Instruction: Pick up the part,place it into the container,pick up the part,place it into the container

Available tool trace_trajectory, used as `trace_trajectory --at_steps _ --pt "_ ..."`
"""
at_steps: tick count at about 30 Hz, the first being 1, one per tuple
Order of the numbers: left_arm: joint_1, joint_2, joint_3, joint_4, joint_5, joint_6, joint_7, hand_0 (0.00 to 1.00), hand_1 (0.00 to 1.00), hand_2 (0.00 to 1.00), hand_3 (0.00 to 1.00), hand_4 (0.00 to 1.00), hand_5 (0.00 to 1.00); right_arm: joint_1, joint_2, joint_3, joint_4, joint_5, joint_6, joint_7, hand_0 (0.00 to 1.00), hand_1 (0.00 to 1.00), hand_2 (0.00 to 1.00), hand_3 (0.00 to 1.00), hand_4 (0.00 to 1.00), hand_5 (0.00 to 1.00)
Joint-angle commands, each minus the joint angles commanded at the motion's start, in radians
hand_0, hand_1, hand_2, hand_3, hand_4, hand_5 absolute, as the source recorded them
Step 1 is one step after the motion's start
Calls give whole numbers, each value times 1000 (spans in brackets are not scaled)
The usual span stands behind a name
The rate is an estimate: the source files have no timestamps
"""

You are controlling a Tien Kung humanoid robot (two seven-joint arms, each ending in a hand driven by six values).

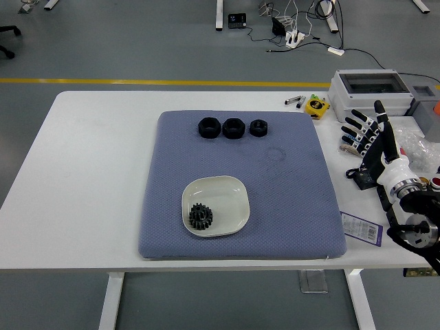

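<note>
A black gear [201, 216] lies in the cream square dish [230, 194] on the blue-grey mat [289, 206]. Three black ring-shaped parts stand in a row at the mat's far edge: the left one [208, 127], the middle one [233, 128] and the right one [258, 127]. My right hand [366, 137] is off the mat to the right, over the white table, with its fingers spread and nothing in it. My left arm does not show.
To the right of the mat stand a grey box [368, 88], a yellow tape measure [317, 106], a plastic bag [416, 148] and a purple card [359, 228]. The white table's left part [96, 172] is bare.
</note>
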Motion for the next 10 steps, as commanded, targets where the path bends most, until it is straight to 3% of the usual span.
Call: trace_trajectory --at_steps 10 --pt "-3 -1 2 0 -4 1 -1 710 620 639 563 610 684 3 -1 -3 -1 -2 -3 -3 909 832 852 849 998 979"
